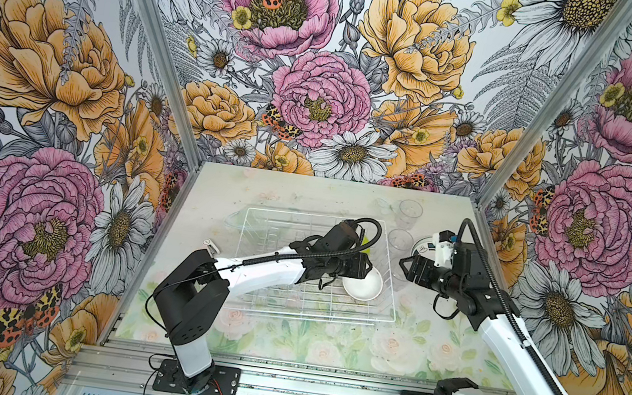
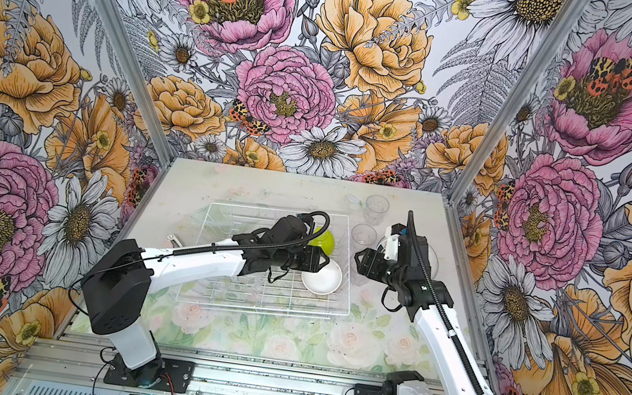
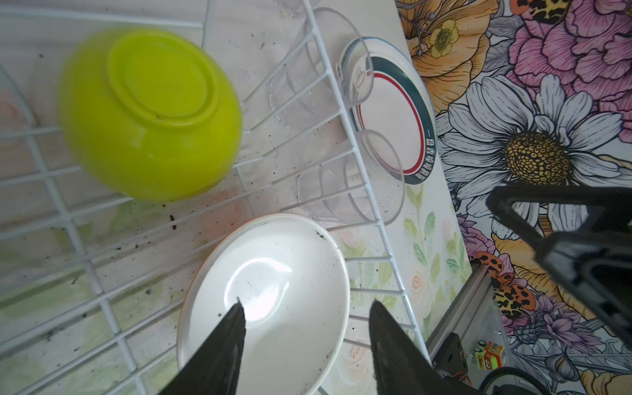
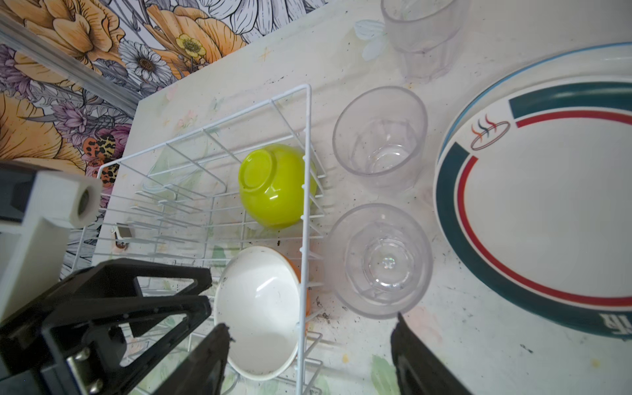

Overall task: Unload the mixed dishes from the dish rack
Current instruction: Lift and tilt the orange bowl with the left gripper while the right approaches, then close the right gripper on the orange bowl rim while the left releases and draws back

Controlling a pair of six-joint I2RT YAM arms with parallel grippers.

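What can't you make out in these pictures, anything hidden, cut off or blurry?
The plates: in a top view the right arm covers most; their number is unclear.
The lime-green bowl: in a top view the left arm hides part.
The far tumbler: right wrist view, cut off by the frame edge.

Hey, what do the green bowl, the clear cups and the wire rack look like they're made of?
Green bowl: likely plastic, opaque, smooth with a soft sheen and a moulded foot ring.
Clear cups: probably plastic rather than glass, see-through, slightly hazy walls.
Wire rack: seemingly metal wire with a white coating, thin rods joined in a grid.
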